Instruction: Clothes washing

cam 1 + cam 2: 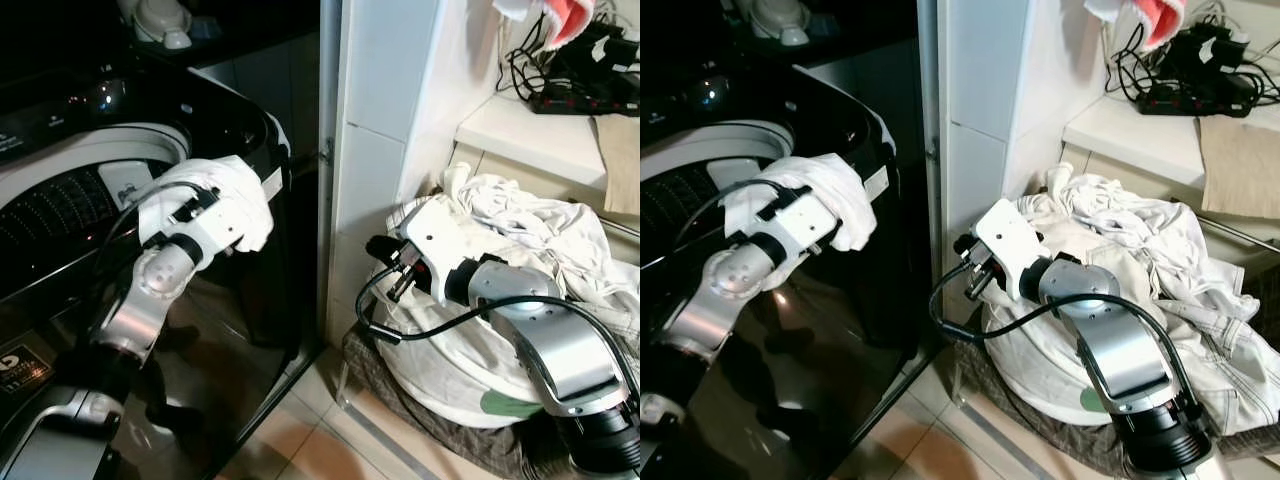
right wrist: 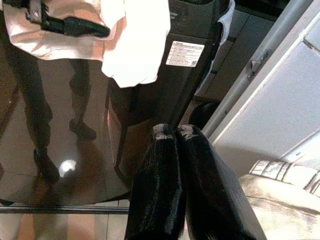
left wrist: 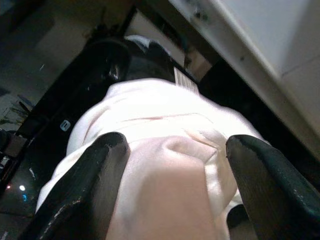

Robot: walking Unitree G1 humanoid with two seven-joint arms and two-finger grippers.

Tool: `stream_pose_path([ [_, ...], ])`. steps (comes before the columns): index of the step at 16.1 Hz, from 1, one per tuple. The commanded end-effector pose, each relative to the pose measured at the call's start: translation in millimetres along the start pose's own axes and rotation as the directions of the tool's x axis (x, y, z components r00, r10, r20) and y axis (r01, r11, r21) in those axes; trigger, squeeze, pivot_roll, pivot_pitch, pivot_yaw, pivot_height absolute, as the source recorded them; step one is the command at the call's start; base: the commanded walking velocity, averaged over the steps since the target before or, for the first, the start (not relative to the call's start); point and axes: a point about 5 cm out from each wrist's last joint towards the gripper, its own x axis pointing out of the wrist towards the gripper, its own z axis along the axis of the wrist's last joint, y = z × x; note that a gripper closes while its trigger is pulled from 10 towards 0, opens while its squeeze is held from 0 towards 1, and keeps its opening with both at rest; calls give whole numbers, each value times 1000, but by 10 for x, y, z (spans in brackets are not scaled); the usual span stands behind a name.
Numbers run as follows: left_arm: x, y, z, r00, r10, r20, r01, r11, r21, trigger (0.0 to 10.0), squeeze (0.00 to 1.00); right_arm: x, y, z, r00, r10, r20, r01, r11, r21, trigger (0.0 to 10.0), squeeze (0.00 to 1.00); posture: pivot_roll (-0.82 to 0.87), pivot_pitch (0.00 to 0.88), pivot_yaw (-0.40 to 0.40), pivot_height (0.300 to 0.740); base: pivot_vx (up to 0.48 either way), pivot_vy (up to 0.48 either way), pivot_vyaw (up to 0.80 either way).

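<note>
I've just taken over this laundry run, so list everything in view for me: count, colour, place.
Washing machine: one, black with a white drum rim, at the robot's left, lid open.
White garment: one, draped over the left gripper above the machine's front edge.
Laundry pile: one heap, white and cream, in a basket at the right.
Basket: one, dark, on the floor by the wall.
Shelf: one, white, above the pile.
Power strip and cables: black, on the shelf.
Beige cloth: one, hanging off the shelf.
Left gripper: fingers spread, with the garment between them.
Right gripper: closed, empty, beside the pile.
</note>
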Motion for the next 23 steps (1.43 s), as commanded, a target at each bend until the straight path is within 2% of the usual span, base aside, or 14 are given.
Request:
stream_pose_path([
  [1,32,60,5,999,34,-4,-34,999,37,10000,0,-14,16,19,1000,13,4,-13,1000,-3,10000,0,-55,0,35,740,0,0,0],
  [4,61,280,-112,989,134,-62,-122,979,163,10000,0,-13,13,22,1000,9,5,-9,1000,-4,10000,0,-59,0,38,740,0,0,0],
  [7,61,508,-132,975,214,-67,-194,955,222,10000,0,-18,4,27,1000,4,4,-4,1000,-6,10000,0,-59,0,39,740,0,0,0],
  [10,5,917,-107,945,323,-57,-294,911,289,10000,0,-25,-19,39,1000,-5,7,5,1000,-11,10000,0,-59,0,39,740,0,0,0],
  [12,-115,1388,33,876,483,2,-458,828,323,10000,0,-34,-39,51,1000,-14,10,14,1000,-13,10000,0,-59,0,40,740,0,0,0],
  [13,-199,1633,120,820,571,34,-548,768,332,10000,0,-36,-43,50,1000,-15,10,16,1000,-14,10000,0,-53,0,36,740,0,0,0],
  [14,-233,1731,164,802,596,42,-573,747,337,10000,0,-35,-43,49,1000,-15,9,15,1000,-15,10000,0,-50,0,34,740,0,0,0],
  [16,-169,1582,122,851,526,16,-504,805,313,10000,0,-23,-32,48,1000,-10,10,10,1000,-13,10000,0,-50,0,34,740,0,0,0],
  [17,-113,1421,83,889,458,3,-445,861,247,10000,0,-20,-29,50,1000,-8,11,9,1000,-12,10000,0,-50,0,34,740,0,0,0],
  [18,-43,1182,46,940,340,-2,-334,925,183,10000,0,-18,-28,51,1000,-8,12,8,1000,-12,10000,0,-50,0,34,740,0,0,0],
  [19,-9,1035,41,962,272,15,-271,952,140,10000,0,-18,-28,50,1000,-8,12,8,1000,-12,10000,0,-50,0,34,740,0,0,0],
  [20,37,776,55,988,144,59,-148,986,72,10000,0,-18,-27,49,1000,-7,11,7,1000,-11,10000,0,-50,0,34,740,0,0,0],
  [21,52,667,60,992,99,76,-102,994,39,10000,0,-16,-25,50,1000,-6,11,6,1000,-11,10000,0,-50,0,36,740,0,0,0],
  [23,112,251,63,990,-94,100,98,995,-31,10000,0,-8,-13,48,1000,0,11,0,1000,-9,10000,0,-50,0,35,740,0,0,0],
])
